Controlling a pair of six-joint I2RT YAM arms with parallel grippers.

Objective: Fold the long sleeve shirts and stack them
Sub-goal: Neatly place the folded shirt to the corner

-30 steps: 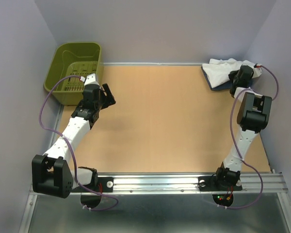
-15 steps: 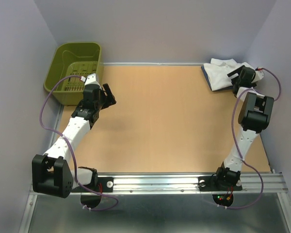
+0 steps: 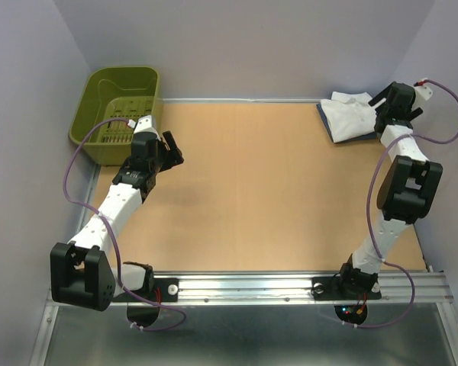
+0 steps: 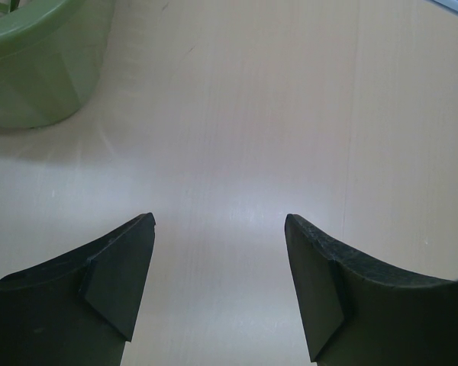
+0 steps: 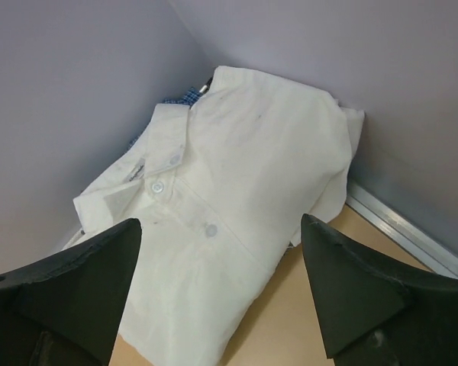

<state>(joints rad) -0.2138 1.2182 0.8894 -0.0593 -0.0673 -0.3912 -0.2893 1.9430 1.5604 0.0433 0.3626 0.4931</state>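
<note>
Right arm has backed off the pile since a second ago. It was down on the shirts with its fingers pinched, and now the right gripper [image 3: 385, 113] [image 5: 220, 223] is up and further out toward 2 o'clock, close to the side wall. Its fingers are spread wide with nothing in them. The wrist view looks straight between the two pads at the shirts, without touching them. From the gripper back, the forearm drops toward 6 o'clock to a bent elbow, then runs down to its base at the near edge.

The white shirt [image 3: 351, 114] [image 5: 237, 175] is folded, placket and buttons up, tucked into the far right corner at about 1 o'clock. It sits on top of the blue shirt [image 3: 330, 130] [image 5: 182, 97], which only peeks out at the edges.

Left arm hasn't budged. The left gripper [image 3: 170, 149] [image 4: 220, 217] hangs over bare tabletop [image 3: 267, 191] [image 4: 252, 114], wide open and empty. It's around 10 o'clock, just beside the green basket [image 3: 122, 91] [image 4: 38, 61]. That arm stretches diagonally back to its elbow at about 7 o'clock.
</note>
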